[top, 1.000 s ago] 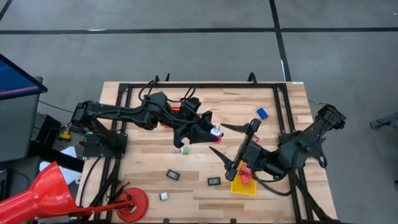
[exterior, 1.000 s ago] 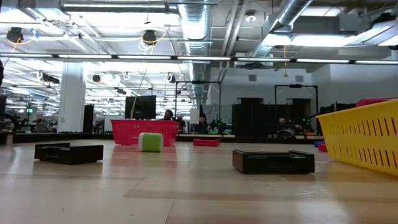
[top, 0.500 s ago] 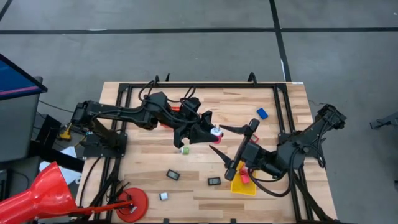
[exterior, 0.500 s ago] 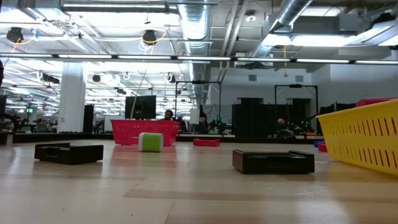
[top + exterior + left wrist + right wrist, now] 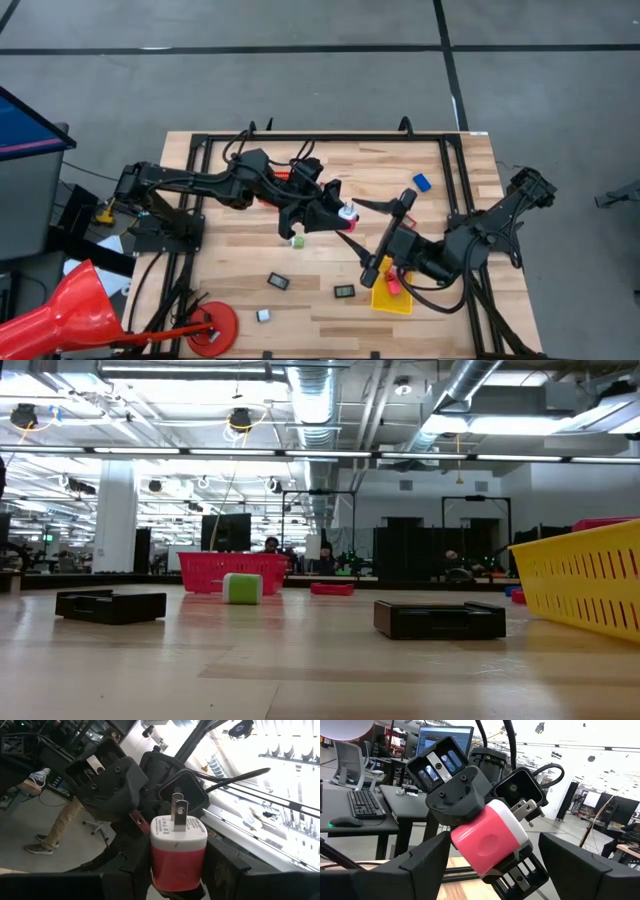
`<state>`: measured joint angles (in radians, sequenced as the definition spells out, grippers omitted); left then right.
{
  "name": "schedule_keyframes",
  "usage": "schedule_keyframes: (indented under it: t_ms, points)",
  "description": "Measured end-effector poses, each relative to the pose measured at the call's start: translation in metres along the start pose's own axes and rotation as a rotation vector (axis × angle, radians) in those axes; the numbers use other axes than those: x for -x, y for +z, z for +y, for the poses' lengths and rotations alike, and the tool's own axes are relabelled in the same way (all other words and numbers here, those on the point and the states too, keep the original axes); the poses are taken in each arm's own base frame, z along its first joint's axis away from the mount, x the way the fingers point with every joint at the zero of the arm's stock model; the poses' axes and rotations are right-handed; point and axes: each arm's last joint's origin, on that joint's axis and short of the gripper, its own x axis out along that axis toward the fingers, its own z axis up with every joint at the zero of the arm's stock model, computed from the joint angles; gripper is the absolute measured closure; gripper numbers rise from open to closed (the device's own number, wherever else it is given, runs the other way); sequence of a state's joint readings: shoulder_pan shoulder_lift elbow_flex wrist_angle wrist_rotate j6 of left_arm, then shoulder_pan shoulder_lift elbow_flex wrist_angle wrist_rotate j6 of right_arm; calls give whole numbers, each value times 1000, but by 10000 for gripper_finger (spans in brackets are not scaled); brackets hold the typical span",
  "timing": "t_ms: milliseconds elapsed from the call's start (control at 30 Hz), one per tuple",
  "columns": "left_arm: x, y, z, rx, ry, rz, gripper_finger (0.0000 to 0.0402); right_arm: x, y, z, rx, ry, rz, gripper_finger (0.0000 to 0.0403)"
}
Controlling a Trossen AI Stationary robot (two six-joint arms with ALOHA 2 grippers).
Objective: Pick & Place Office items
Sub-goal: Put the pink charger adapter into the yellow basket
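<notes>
My left gripper (image 5: 338, 211) reaches in from the table's left and is shut on a pink charger plug (image 5: 178, 851) with a white cap and two metal prongs, high above the table's middle. My right gripper (image 5: 350, 217) faces it from the right. It is open, one finger (image 5: 422, 865) on each side of the charger (image 5: 487, 840), and I cannot tell if it touches. On the table lie a green block (image 5: 297, 241), a blue block (image 5: 421, 182) and two flat dark rectangles (image 5: 278, 282), (image 5: 344, 291), (image 5: 263, 315). My left gripper pinches the charger's pink body (image 5: 176, 876) between its two fingers, at the end away from the prongs. The fingers (image 5: 456, 795) come from the table's left, nearly level and tipped slightly up. The charger is lifted clear of the table, its prongs (image 5: 177, 811) slanting upward.
A yellow bin (image 5: 385, 300) with a red piece (image 5: 394, 286) inside sits under my right arm. In the low view it is the yellow slatted wall (image 5: 585, 592). A red mesh basket (image 5: 232, 571) stands farther back, below my left arm. A red disc (image 5: 213, 325) lies at the near left.
My right gripper's fingers have drawn a little closer together around the charger and still stand apart. The left gripper and the charger have kept still.
</notes>
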<state>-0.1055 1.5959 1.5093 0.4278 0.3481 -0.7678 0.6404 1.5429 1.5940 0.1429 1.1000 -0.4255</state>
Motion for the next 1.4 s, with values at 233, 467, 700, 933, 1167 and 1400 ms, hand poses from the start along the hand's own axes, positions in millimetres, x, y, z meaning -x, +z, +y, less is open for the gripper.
schedule_keyframes:
  t_ms: [233, 467, 700, 933, 1167, 1400]
  points:
    - [0, 0, 0, 0, 0, 0, 262, 0, 1, -1, -14, -4, -6, 104]
    - [0, 0, 0, 0, 0, -1, 262, 0, 2, -1, -20, -5, -9, 121]
    - [0, 0, 0, 0, 3, -3, 262, 0, 2, -1, -20, -2, -10, 171]
    - [0, 0, 0, 1, 0, -2, 262, 0, 2, -1, -26, 0, -12, 215]
    - [0, 0, 0, 0, 1, -2, 262, 0, 2, -1, -24, -3, -12, 179]
    - [-1, 0, -3, 0, -4, -7, 262, 0, 5, -2, -8, -11, -29, 175]
